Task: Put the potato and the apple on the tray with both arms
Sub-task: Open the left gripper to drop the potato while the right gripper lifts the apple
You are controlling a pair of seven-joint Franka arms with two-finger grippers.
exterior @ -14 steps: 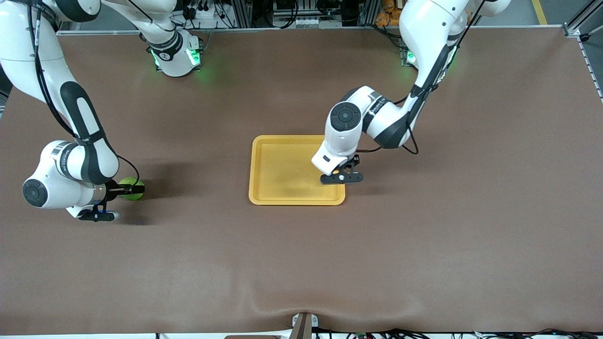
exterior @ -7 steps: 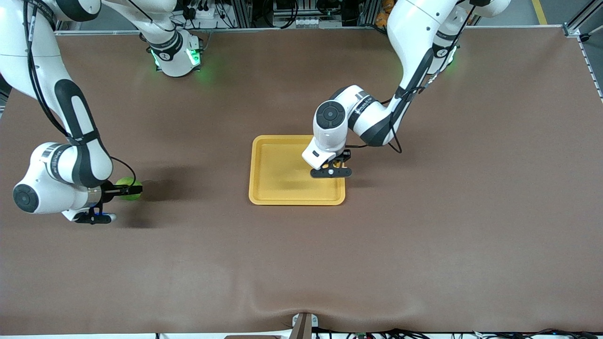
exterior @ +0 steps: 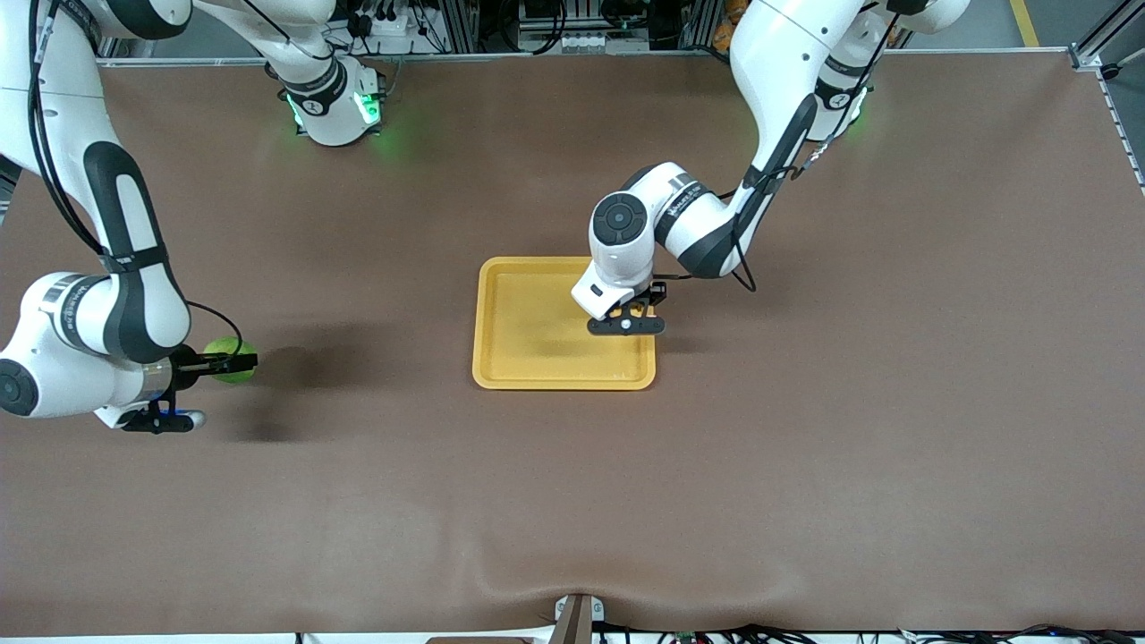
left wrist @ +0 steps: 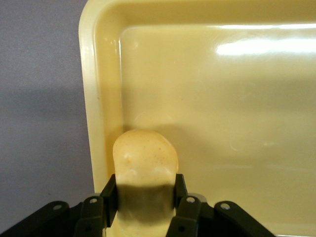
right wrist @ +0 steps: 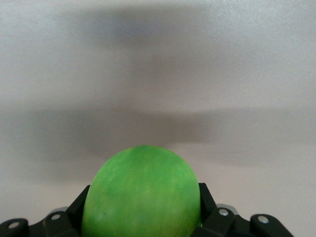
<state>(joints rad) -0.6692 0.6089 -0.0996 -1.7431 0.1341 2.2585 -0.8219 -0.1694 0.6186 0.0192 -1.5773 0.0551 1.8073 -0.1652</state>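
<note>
The yellow-orange tray lies at mid-table. My left gripper is shut on the potato and holds it low over the tray, just inside the rim toward the left arm's end. In the front view the hand hides most of the potato. My right gripper is shut on the green apple near the right arm's end of the table, well away from the tray. In the right wrist view the apple fills the space between the fingers, with bare table beneath it.
The brown table mat spreads all round the tray. The arm bases with green lights stand along the edge of the table farthest from the front camera.
My left gripper has lowered the potato a little, just inside the tray's rim. My right gripper, with the apple, has shifted a little toward the right arm's end of the table.
</note>
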